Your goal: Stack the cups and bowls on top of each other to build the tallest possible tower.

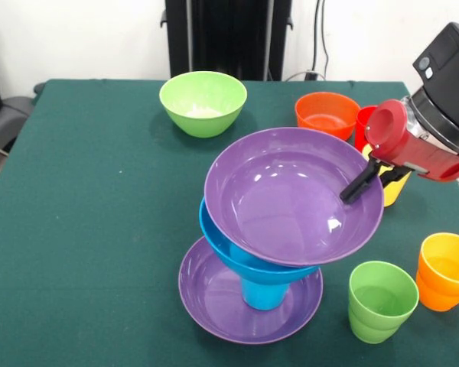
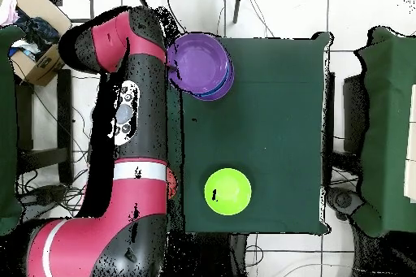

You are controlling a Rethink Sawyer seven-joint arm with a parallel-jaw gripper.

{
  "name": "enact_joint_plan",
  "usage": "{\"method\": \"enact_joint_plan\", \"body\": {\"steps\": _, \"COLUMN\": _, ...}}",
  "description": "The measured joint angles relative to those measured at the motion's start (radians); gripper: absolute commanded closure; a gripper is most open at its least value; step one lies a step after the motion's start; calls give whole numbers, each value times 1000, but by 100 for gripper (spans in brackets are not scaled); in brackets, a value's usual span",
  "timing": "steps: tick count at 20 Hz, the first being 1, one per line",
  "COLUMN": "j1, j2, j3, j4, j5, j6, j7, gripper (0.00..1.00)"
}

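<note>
The tower stands at the front middle of the table: a wide purple bowl point(image 1: 214, 306) as base, a blue cup point(image 1: 264, 294) on it, a deep blue bowl point(image 1: 229, 252) on the cup, and a second purple bowl point(image 1: 291, 195) on top, tilted with its right side higher. My gripper point(image 1: 353, 191) comes in from the right. One black finger point(image 1: 361, 182) lies inside the top bowl's right rim, the other is hidden behind the rim. In the overhead view the top purple bowl point(image 2: 199, 64) covers the tower, with the blue bowl's edge point(image 2: 225, 91) showing.
A light green bowl point(image 1: 203, 102) point(image 2: 227, 191) sits at the back. An orange bowl point(image 1: 327, 115), a red cup point(image 1: 363, 122) and a yellow cup point(image 1: 395, 191) are behind the gripper. A green cup point(image 1: 381, 300) and an orange cup point(image 1: 446, 269) stand at the front right. The arm point(image 2: 134, 127) runs along the table's edge.
</note>
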Motion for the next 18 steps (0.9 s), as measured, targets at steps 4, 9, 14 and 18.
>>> {"method": "enact_joint_plan", "body": {"steps": 4, "j1": -5, "j2": 9, "j3": 0, "j4": -22, "j5": 0, "j6": 0, "j7": 0, "gripper": 100}}
{"method": "enact_joint_plan", "body": {"steps": 9, "j1": -12, "j2": 11, "j3": 0, "j4": -38, "j5": 0, "j6": 0, "j7": 0, "gripper": 100}}
{"method": "enact_joint_plan", "body": {"steps": 14, "j1": -27, "j2": 15, "j3": 0, "j4": -67, "j5": 0, "j6": 0, "j7": 0, "gripper": 100}}
{"method": "enact_joint_plan", "body": {"steps": 18, "j1": -37, "j2": 17, "j3": 0, "j4": -85, "j5": 0, "j6": 0, "j7": 0, "gripper": 100}}
